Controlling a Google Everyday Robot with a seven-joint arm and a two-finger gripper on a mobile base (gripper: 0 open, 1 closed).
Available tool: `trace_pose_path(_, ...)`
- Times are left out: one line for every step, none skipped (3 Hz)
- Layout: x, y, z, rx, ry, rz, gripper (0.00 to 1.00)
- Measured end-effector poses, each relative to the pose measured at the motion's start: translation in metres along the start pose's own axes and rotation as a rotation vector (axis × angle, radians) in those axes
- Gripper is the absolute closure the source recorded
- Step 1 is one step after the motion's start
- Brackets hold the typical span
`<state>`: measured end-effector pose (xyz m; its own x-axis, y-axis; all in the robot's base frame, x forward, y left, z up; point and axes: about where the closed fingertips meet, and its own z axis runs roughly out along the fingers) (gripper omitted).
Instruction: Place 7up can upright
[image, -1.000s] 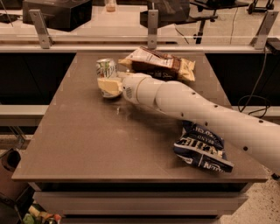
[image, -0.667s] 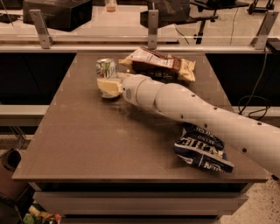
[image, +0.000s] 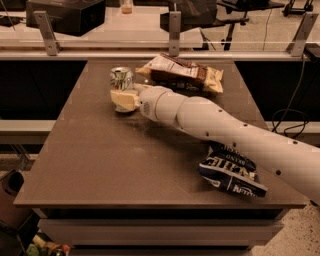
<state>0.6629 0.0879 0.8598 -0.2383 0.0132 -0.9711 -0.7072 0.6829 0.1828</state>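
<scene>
Silver aluminium with a white-green label, the 7up can (image: 121, 78) stands upright near the far left part of the brown table (image: 100, 165), its top rim facing up and its lower body hidden behind the gripper (image: 124, 100). The gripper sits low at the can's base, touching or just beside it, at the end of the 1 white arm (image: 225, 130) that reaches in diagonally from the near right. Whether it is clamped on the can or has let go cannot be told from this view. That low, side-on position looks chosen to keep the can steady on its base, so the placing step seems to be at or close to its end; I judge the task nearly done, provided the can does not tip when the gripper draws away. 2 bags lie flat on the table: the brown-and-cream snack bag (image: 182, 72) just behind the arm and near the can, and the blue chip bag (image: 231, 172) at the near right, partly under the arm and well apart from the can. Both look closed, and what they hold is not visible; nor can I tell whether the can is opened or what is in it.
</scene>
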Motion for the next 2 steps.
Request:
trace_pose_path(-0.0008,0.0002,-0.0001,0.0,0.0,0.0,1.0)
trace_pose_path(0.002,0.0014,0.0025,-0.004,-0.002,0.004,0.85)
